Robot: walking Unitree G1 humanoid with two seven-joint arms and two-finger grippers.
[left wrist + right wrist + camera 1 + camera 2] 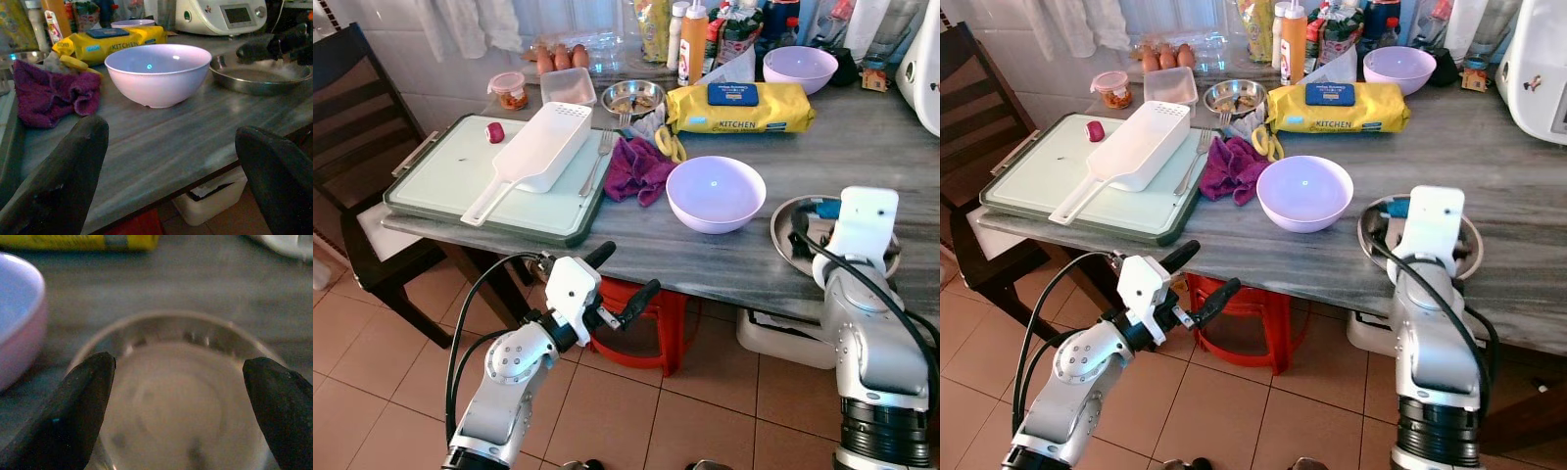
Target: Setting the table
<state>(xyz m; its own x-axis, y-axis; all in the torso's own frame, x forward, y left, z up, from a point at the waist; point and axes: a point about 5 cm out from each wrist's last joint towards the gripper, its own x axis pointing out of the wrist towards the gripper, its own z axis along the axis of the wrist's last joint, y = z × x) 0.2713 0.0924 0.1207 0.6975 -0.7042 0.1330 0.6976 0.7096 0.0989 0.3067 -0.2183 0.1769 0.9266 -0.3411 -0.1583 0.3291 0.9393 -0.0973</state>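
On the grey table [862, 147], both end effectors gape: right [178, 406] over steel plate [254, 81], left [625, 279] at the near edge.

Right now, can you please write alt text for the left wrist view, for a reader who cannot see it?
A pale bowl stands on a grey table, seen between the open left tool's two black fingers. A purple cloth lies to one side of it and a steel dish to the other, with a yellow pack behind.
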